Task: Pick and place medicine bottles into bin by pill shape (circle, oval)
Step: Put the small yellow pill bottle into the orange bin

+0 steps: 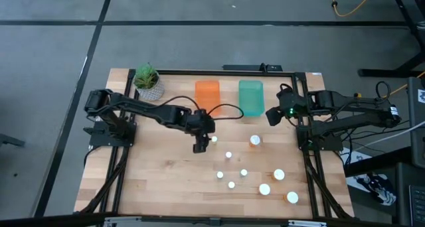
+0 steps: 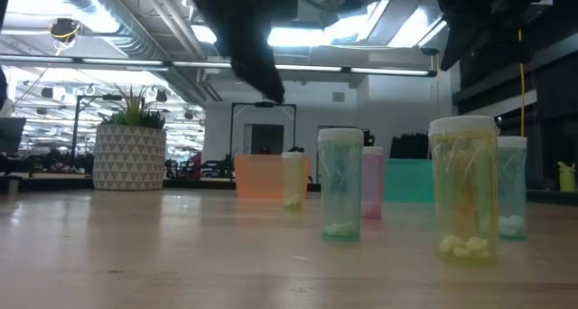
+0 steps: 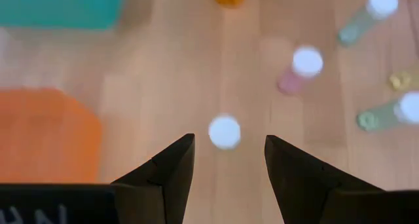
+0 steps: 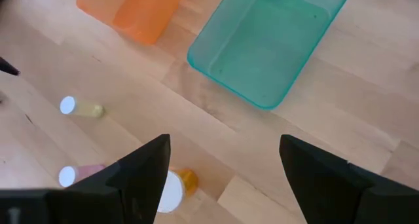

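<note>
Nine small white-capped bottles stand upright on the wooden table (image 1: pixel 153 180), most toward its near right. My left gripper (image 1: pixel 199 146) is open above the table's middle. One small bottle (image 1: pixel 214 139) stands just past its fingertips; its white cap (image 3: pixel 224 131) shows ahead of the gap between the fingers. My right gripper (image 1: pixel 273 115) is open and empty in the air beside the teal bin (image 1: pixel 251 97). An amber bottle (image 1: pixel 255 140) stands below it and shows in the right wrist view (image 4: pixel 175 188).
An orange bin (image 1: pixel 207 97) and the teal bin stand side by side at the far middle, and a potted plant (image 1: pixel 147 81) stands at the far left. The other bottles cluster near right, among them a pink one (image 3: pixel 300 68) and tall ones (image 2: pixel 465 187).
</note>
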Controlling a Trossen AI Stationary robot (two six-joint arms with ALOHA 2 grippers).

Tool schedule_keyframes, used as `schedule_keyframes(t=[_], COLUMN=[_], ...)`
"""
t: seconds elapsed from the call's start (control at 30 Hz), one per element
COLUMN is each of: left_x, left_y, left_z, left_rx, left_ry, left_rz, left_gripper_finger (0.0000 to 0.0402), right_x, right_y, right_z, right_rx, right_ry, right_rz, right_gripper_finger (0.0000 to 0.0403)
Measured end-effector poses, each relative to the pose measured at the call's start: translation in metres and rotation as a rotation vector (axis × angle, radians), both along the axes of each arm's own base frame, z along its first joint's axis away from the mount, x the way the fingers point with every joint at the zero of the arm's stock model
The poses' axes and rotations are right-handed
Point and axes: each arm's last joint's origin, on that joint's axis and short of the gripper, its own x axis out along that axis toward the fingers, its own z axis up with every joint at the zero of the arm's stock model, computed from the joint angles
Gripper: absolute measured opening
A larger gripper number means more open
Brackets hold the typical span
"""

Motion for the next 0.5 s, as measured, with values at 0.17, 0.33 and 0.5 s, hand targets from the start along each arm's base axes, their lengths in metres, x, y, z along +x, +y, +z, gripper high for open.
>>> schedule_keyframes(t=[0.17, 0.33, 0.5], left_x=[0.002, 0.012, 0.018], left_y=[0.003, 0.0, 0.0], left_z=[-0.021, -0.048, -0.072], left_rx=[-0.033, -0.006, 0.002], left_ry=[0.086, 0.152, 0.209], left_rz=[-0.014, -0.057, -0.051], left_gripper_finger=[0.0179, 0.0179, 0.0179], right_x=[0.0, 0.0, 0.0], right_y=[0.0, 0.0, 0.0], right_z=[0.0, 0.0, 0.0], right_rx=[-0.001, -0.001, -0.003], right_ry=[0.002, 0.005, 0.006], right_rz=[0.001, 0.002, 0.005], right_gripper_finger=[0.0289, 0.0289, 0.0289])
